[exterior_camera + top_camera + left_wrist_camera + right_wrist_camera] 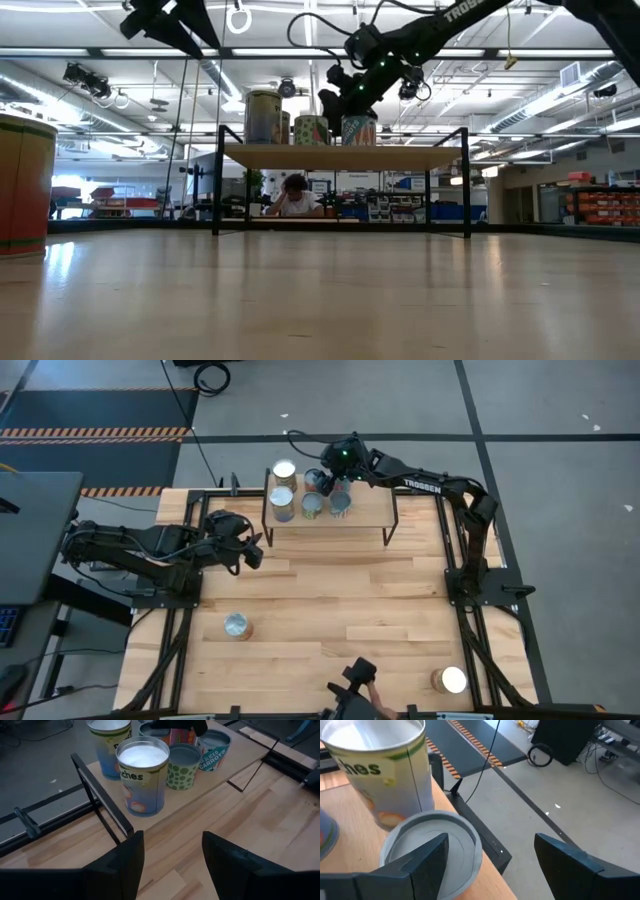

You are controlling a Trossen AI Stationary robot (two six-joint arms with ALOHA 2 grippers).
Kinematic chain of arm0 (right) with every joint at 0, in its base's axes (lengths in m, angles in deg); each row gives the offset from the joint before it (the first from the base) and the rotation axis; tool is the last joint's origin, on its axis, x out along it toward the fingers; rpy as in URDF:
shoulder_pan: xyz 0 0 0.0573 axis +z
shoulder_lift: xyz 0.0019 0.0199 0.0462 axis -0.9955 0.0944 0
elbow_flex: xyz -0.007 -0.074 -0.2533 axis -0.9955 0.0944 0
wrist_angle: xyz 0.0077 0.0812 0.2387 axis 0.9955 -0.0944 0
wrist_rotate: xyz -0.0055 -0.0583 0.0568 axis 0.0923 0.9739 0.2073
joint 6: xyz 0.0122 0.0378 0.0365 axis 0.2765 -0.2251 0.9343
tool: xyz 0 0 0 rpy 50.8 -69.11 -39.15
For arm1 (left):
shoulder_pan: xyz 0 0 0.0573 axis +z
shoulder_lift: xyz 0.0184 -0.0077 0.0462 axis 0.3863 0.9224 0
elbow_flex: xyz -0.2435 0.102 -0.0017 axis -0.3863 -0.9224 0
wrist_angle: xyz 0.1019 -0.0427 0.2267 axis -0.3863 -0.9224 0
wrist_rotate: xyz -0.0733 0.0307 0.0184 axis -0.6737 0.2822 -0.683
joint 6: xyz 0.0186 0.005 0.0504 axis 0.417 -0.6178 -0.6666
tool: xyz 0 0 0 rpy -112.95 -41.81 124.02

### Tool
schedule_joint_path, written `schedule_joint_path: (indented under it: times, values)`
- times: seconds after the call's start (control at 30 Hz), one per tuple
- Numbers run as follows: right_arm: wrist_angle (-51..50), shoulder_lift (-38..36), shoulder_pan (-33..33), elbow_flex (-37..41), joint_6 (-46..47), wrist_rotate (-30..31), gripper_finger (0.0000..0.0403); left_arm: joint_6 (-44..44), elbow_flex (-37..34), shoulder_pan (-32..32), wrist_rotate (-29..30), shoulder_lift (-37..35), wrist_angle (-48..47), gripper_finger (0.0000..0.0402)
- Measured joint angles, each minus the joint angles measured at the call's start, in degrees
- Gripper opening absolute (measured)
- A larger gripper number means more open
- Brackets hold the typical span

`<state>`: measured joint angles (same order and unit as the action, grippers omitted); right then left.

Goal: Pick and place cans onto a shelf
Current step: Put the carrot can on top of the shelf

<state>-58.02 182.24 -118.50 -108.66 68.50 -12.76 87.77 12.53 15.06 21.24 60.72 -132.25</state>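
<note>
Reading from the left, the left gripper is seen half open and empty before the shelf, six cans are stood on it, and the right gripper is spread wide, empty, over a rear can.

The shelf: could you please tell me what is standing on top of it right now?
Six cans cluster at one end of the shelf; the right hand hovers over them, partly covering one.
</note>
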Motion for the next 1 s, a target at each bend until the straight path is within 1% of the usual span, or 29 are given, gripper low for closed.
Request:
schedule_joint_path:
  times: [0.13,0.23,0.33,0.43,0.53,0.6,0.7,0.83,0.93,1.0]
  values:
    - [0.34,-2.13,0.97,0.00,-0.39,0.18,0.0301,-1.09,0.00,-0.89,0.03,-0.02,1.69,0.0203]
    - [-0.12,-6.03,2.27,0.00,-0.90,0.08,0.0301,-1.93,0.00,-2.98,0.02,-0.13,2.31,0.0203]
    - [-2.76,-11.29,4.73,0.00,-1.44,-3.32,0.0301,-1.89,0.00,-5.35,-0.03,-0.13,1.97,0.0203]
    - [-7.56,-17.21,9.61,-0.06,-1.27,-7.08,0.0301,-1.68,0.00,-7.38,0.00,-0.01,1.97,0.0203]
    - [-15.64,-22.26,16.75,-0.11,-0.40,-6.44,0.0298,-1.68,0.00,-8.85,0.00,0.02,1.76,0.0203]
    - [-21.79,-24.68,22.49,-0.11,2.63,-4.76,0.0295,-1.68,-0.01,-9.39,0.00,0.02,1.45,0.0203]
    - [-31.10,-27.08,32.34,-0.11,9.69,-1.34,0.0289,-1.68,-0.02,-9.77,0.02,0.03,1.25,0.0203]
    - [-43.89,-27.63,45.94,-0.09,20.16,4.80,0.0285,-1.50,-0.02,-9.86,0.00,0.02,1.14,0.0203]
    - [-53.25,-27.16,55.02,0.28,28.97,6.34,0.0285,-1.34,-0.02,-9.86,-0.60,0.02,1.75,0.0204]
    - [-56.55,-27.23,60.66,2.37,35.06,6.01,0.0287,-1.77,-0.02,-9.84,-1.27,0.02,2.38,0.0203]
